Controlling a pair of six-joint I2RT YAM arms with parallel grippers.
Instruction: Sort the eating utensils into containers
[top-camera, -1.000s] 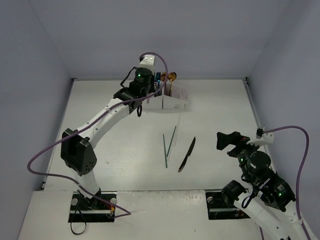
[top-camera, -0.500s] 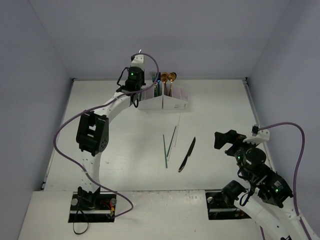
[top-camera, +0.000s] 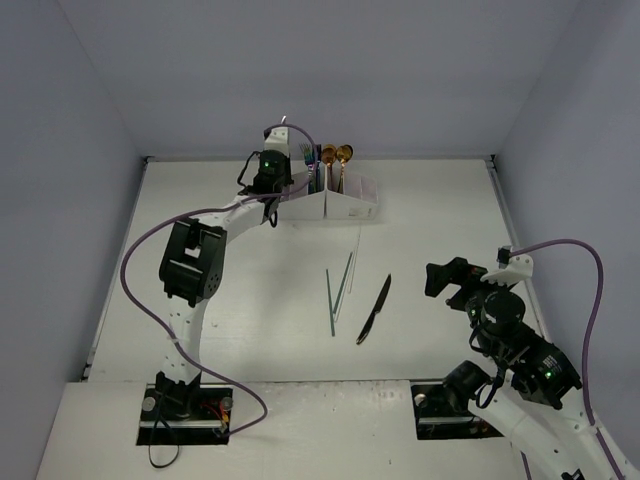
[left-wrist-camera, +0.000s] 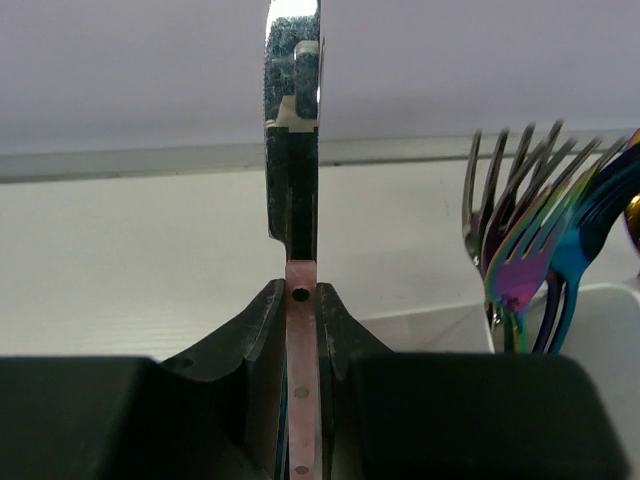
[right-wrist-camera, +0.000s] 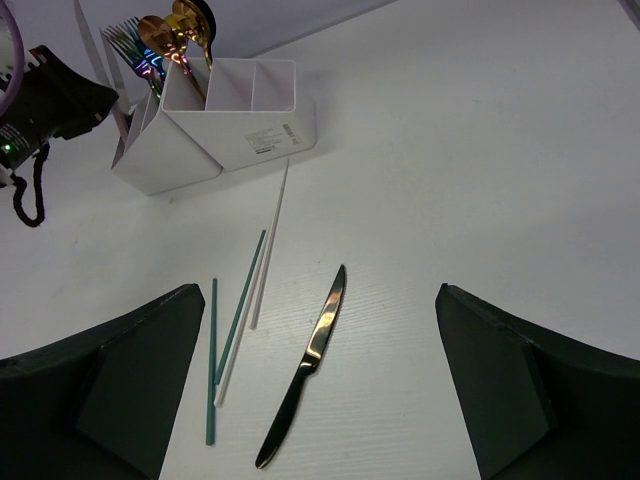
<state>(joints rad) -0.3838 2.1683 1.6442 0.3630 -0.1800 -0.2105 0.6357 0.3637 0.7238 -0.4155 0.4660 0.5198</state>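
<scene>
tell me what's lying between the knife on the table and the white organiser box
Loose chopsticks, teal and white, lie between the knife and the organiser box, nothing else. The right wrist view shows it clearest.

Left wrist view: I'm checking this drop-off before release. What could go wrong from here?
1. The left tool pinches the knife only by its slim handle, blade up; it may pivot or slip.
2. The knife sits beside the white organiser box, not clearly over a compartment; released here it might miss.
3. The forks crowd the next compartment to the right and could snag it.
</scene>
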